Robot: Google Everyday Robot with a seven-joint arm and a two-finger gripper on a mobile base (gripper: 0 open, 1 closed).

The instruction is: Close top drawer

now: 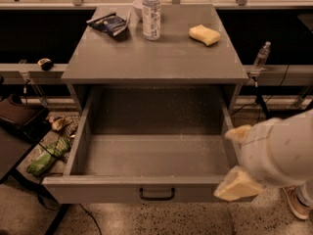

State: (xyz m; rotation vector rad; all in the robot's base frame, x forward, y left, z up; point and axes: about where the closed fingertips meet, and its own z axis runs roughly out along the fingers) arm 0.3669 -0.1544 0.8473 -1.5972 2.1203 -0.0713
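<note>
Gripper (238,158): lower right of frame, on a white arm, its two pale yellow fingers apart, one above the other at the right front corner of the top drawer (107,194).

Top drawer: lower centre, pulled fully out, speckled grey interior exposed, black bar handle (157,195) on its front panel.

Cabinet top (161,60): upper centre, bearing a water bottle (151,11), a yellow sponge (204,34) to its right and a dark snack packet (110,23) to its left.

Floor, left: green bag (46,158).
</note>
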